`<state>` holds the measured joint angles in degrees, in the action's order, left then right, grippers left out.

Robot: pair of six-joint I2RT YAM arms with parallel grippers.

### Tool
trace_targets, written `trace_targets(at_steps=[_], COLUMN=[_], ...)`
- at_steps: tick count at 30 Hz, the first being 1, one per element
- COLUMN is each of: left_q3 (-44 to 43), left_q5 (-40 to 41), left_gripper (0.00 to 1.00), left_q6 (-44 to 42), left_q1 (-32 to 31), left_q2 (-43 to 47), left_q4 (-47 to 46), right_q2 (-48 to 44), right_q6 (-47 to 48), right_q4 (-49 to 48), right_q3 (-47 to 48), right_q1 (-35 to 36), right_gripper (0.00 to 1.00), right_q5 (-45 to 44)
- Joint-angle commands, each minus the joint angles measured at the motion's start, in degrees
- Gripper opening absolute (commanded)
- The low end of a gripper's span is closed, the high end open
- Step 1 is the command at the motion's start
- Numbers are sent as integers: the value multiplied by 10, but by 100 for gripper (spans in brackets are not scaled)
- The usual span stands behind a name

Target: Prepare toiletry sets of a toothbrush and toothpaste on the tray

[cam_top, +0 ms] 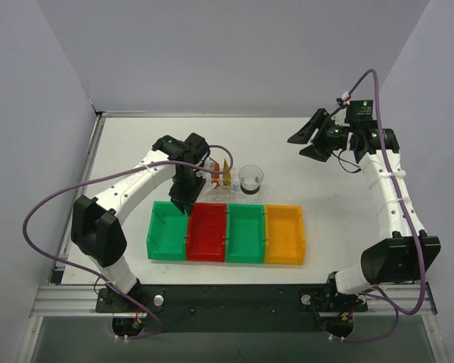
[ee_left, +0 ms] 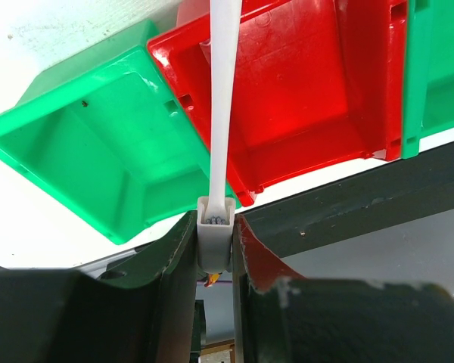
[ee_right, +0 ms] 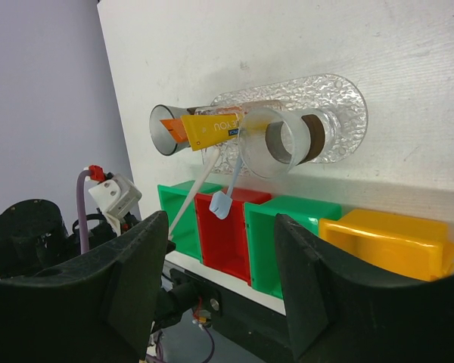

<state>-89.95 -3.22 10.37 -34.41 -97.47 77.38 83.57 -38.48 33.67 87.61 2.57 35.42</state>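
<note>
- White slim plastic toothbrush [ee_left: 224, 91]: pinched at its bristled head end by the left hand [ee_left: 214, 231]. The rigid handle was slanted above the rims of the glossy green plastic bin [ee_left: 98, 151] and the red plastic bin [ee_left: 303, 91], apparently for carriage to the tray.
- Transparent oblong tray [ee_right: 340, 106], bumpy-textured with rounded ends: laid flat on the white counter [ee_right: 287, 38] behind the bins.
- Pale blue slim toothbrush [ee_right: 231, 181]: leaned at a clear round cup [ee_right: 276, 140] on the tray.
- Orange tapered tube [ee_right: 172, 128] and yellow-orange tapered tube [ee_right: 210, 130]: lodged at a second cup [ee_right: 160, 130], which was upright.
- Right hand [ee_right: 221, 231]: fingers spread, nothing held, poised well apart from the tray, judged to be out of the way.
</note>
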Motion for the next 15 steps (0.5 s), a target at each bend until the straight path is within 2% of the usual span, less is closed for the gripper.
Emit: trace_targets(at_steps=[1,15], left_q3=[-30,-57], left_q5=[7,6], left_gripper=[0,0], left_q6=[5,8], left_q1=[2,2], left_q2=[-6,-36], left_q4=[104,101], right_q2=[-8,0], right_q6=[9,11], right_q4=[3,3], right_q3=[2,6], right_q1=[-6,-14], right_gripper=[53,54], right_q5=[11,13])
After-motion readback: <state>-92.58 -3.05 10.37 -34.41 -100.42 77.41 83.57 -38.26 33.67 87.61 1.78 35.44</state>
